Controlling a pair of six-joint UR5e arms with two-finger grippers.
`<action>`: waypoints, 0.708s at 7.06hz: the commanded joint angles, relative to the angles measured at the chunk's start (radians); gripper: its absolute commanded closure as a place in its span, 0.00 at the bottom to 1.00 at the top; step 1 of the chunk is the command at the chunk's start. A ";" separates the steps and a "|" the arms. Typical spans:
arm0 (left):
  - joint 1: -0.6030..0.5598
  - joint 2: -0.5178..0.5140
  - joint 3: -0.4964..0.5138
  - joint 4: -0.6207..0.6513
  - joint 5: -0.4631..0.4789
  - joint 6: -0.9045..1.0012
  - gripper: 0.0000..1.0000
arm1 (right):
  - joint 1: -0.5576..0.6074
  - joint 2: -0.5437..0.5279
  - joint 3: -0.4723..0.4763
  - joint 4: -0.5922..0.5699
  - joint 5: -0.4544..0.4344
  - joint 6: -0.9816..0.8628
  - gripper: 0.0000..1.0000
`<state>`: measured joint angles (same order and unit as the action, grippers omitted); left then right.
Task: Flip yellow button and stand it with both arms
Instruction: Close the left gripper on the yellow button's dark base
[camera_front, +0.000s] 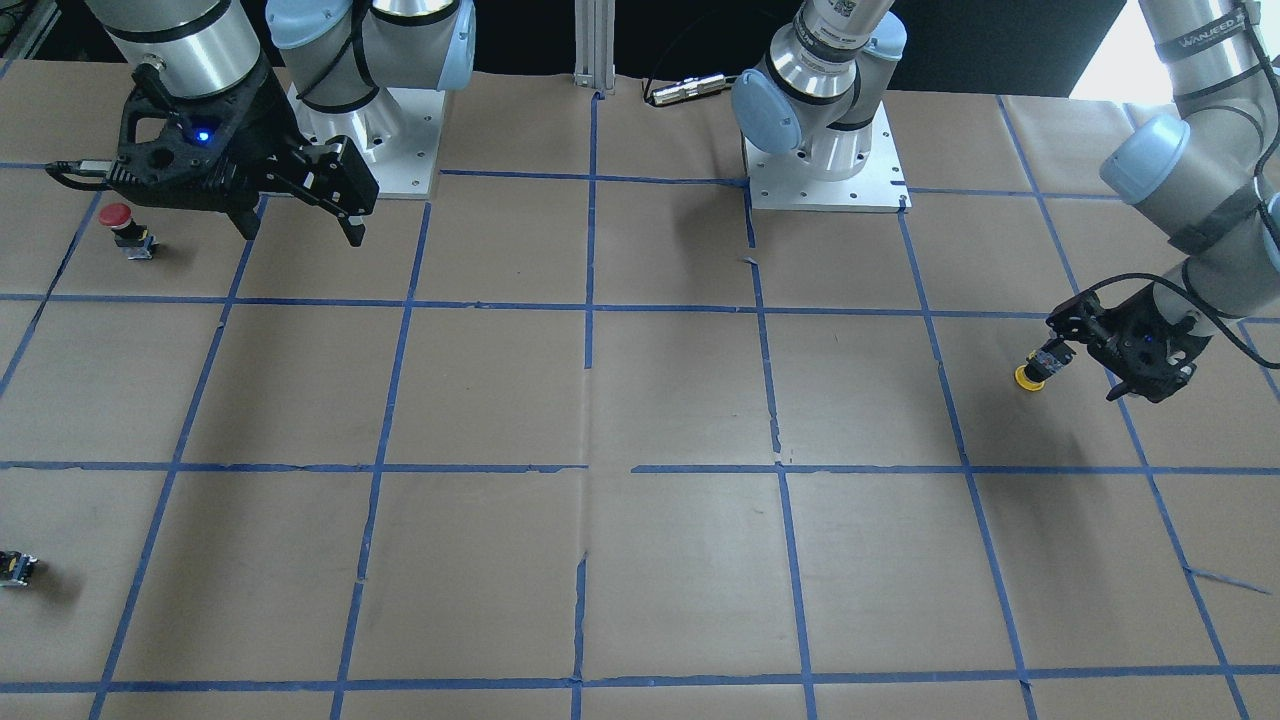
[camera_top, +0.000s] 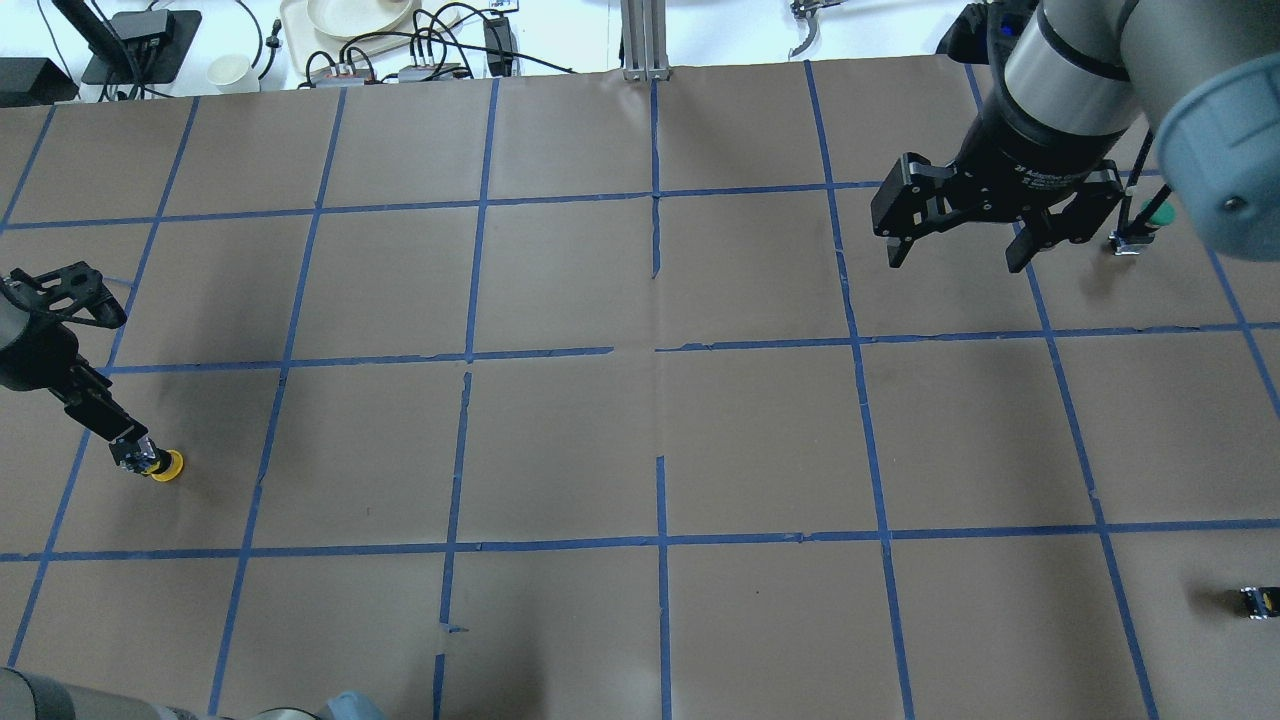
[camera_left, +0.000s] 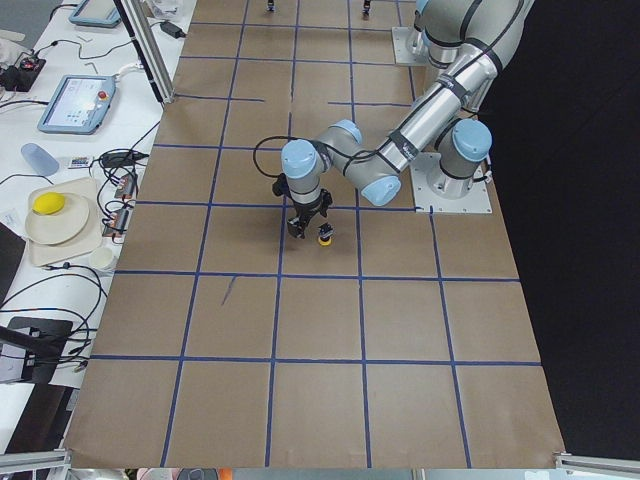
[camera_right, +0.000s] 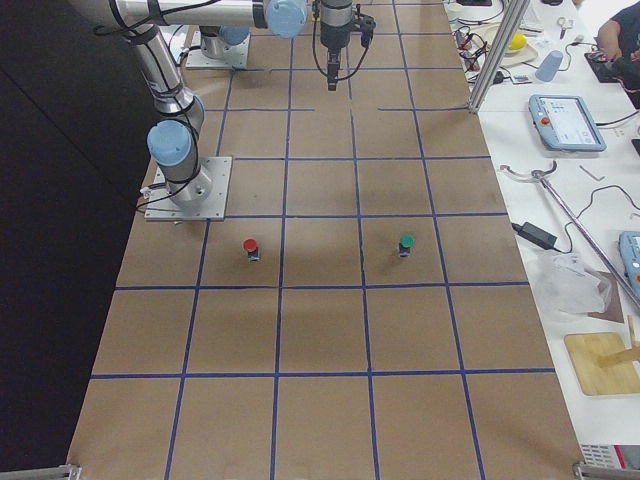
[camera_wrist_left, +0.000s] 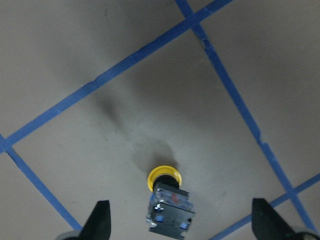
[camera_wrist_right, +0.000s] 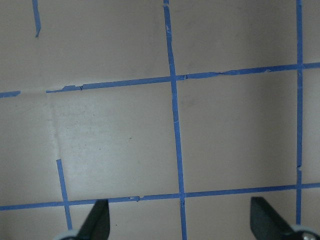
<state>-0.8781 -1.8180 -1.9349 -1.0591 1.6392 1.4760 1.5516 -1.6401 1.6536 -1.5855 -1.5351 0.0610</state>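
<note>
The yellow button (camera_wrist_left: 167, 200) is on the brown paper with its yellow cap down and its grey-black contact block toward the wrist camera. It also shows in the overhead view (camera_top: 160, 464) and the front view (camera_front: 1035, 372). My left gripper (camera_front: 1085, 362) hangs low over it, open. In the left wrist view its fingers (camera_wrist_left: 100, 222) stand wide on either side of the block with clear gaps. My right gripper (camera_top: 952, 262) is open and empty, high over the far side of the table, and its wrist view shows only bare paper.
A red-capped button (camera_front: 125, 228) stands under the right arm. A green-capped button (camera_top: 1150, 220) stands near the right gripper. Blue tape lines grid the paper, and both arm bases (camera_front: 825, 150) are bolted on it.
</note>
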 joint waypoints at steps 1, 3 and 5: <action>0.025 0.003 -0.053 0.010 -0.002 0.050 0.01 | 0.001 0.000 0.000 0.001 0.000 -0.001 0.00; 0.030 0.014 -0.073 0.010 -0.001 0.050 0.01 | 0.005 -0.003 -0.002 -0.005 0.015 -0.001 0.00; 0.030 0.014 -0.075 0.014 -0.002 0.081 0.19 | 0.005 -0.001 -0.002 -0.004 0.004 -0.001 0.00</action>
<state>-0.8489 -1.8042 -2.0065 -1.0474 1.6372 1.5339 1.5562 -1.6429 1.6524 -1.5888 -1.5256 0.0597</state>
